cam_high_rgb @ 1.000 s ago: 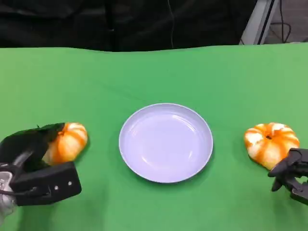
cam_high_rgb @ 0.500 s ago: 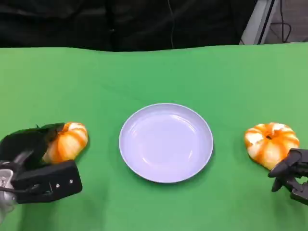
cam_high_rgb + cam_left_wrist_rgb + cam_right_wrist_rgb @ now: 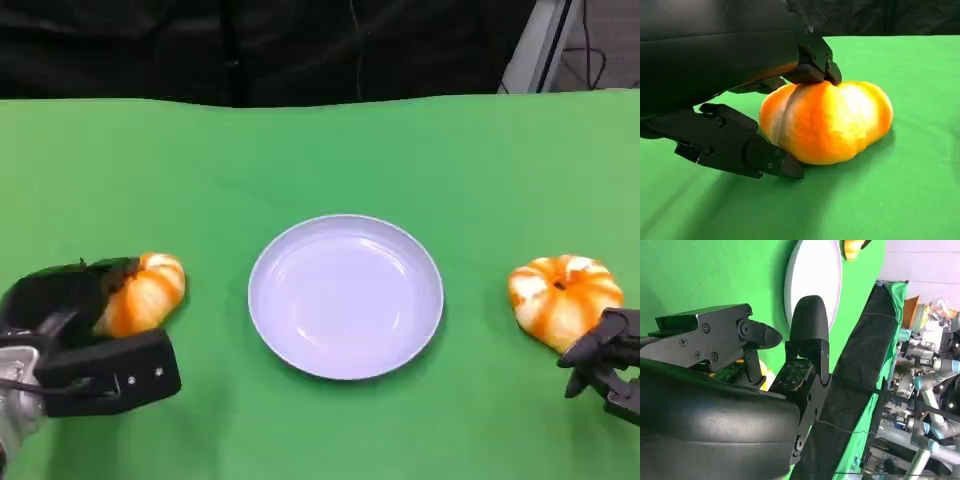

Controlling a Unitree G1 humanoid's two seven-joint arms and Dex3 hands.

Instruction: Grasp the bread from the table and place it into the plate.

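Head view: plate (image 3: 345,297) bare, centre of green surface (image 3: 300,150); left hand (image 3: 75,335) left of plate, fingers (image 3: 750,152) closed round bread (image 3: 143,292), not lifted; second bread (image 3: 563,297) right of plate, right hand (image 3: 608,362) near it, open, holding nothing; placing remains.

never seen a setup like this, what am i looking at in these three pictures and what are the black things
It is a humanoid robot at a green table, seen through its own cameras. The wide picture looks down from its head; the other two come from cameras at its wrists. The black things are its hands. The left hand has its fingers closed around one orange bread, above and below, with the bread resting on the cloth. The right hand sits beside a second bread, holding nothing. A white plate lies between them.
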